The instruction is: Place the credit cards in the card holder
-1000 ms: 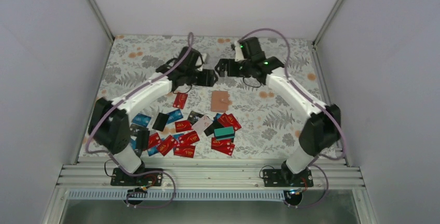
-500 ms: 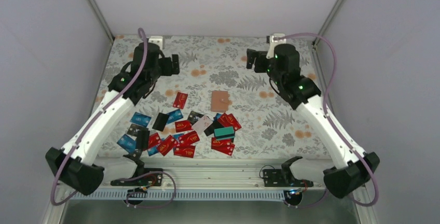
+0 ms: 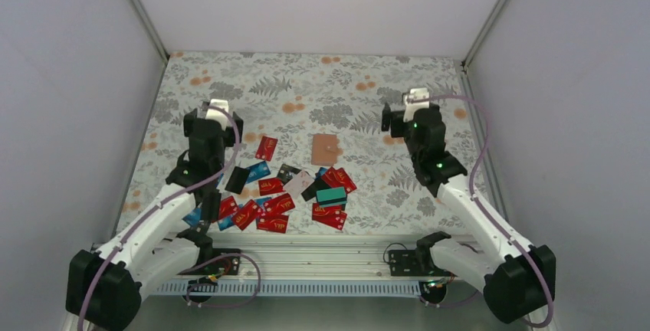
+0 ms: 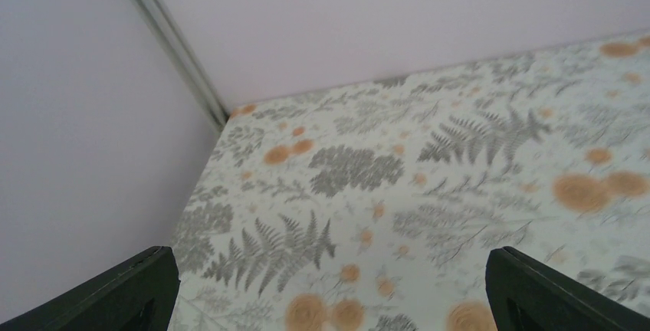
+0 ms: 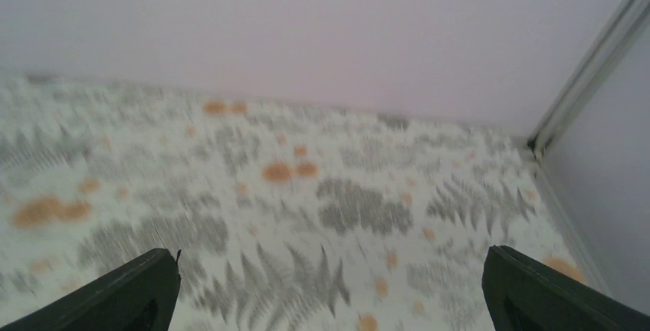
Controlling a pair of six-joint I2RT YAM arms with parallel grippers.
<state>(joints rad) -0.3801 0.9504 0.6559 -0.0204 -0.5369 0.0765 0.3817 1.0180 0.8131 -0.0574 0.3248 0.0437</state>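
The credit cards (image 3: 268, 197) lie scattered at the near middle of the table, mostly red, with some blue and black ones. One red card (image 3: 266, 148) lies apart, further back. A teal card (image 3: 331, 195) rests on top of red ones. The tan card holder (image 3: 325, 149) lies flat behind the pile. My left gripper (image 3: 213, 119) hovers left of the cards, open and empty. My right gripper (image 3: 408, 115) hovers right of the holder, also open and empty. In the wrist views, the left gripper (image 4: 328, 285) and the right gripper (image 5: 329, 285) show only floral cloth between wide-set fingers.
Pale enclosure walls (image 3: 69, 78) close in the left, right and back sides. A metal rail (image 3: 306, 258) runs along the near edge by the arm bases. The floral cloth (image 3: 322, 86) covers the table.
Both arms have pulled back from the far middle of the table, out to the sides and nearer the front. The left jaws have opened wider. Cards and holder have not moved.
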